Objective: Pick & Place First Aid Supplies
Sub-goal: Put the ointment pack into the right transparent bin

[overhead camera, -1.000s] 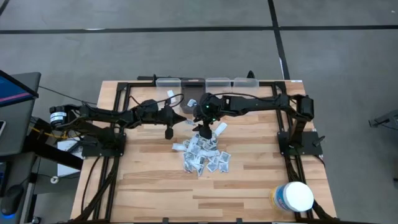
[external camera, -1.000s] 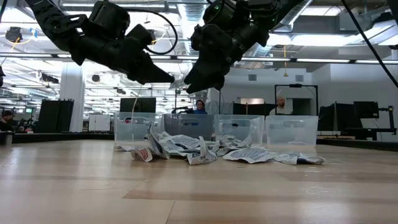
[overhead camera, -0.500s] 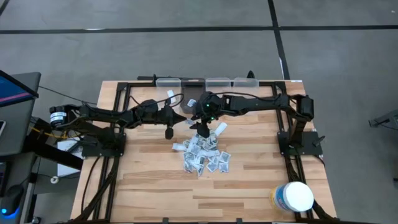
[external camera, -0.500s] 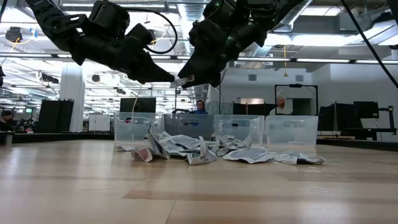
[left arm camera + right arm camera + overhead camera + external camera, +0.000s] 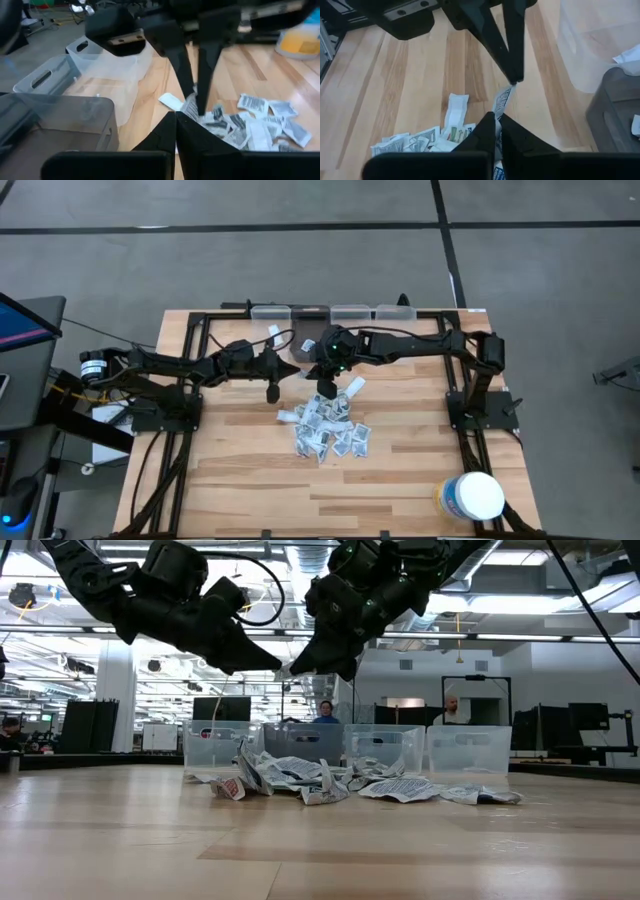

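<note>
We see the left gripper [image 5: 283, 666] and right gripper [image 5: 296, 668] tip to tip in the air, both closed on one small packet [image 5: 502, 102] between them. Under them the heap of packets [image 5: 325, 429] lies mid-table. Behind stand clear bins [image 5: 305, 747] — a white tub [image 5: 473, 496] sits well apart.

A light wooden table [image 5: 250, 480] is sitting on a grey floor [image 5: 300, 260] crossed by dark lines. A row of clear plastic bins [image 5: 400, 752] is standing along the table's far edge. A large white tub with a yellow label [image 5: 470, 498] is resting near the table's front right corner. Beyond the table, two people [image 5: 322, 711] are showing in the room behind the bins.
</note>
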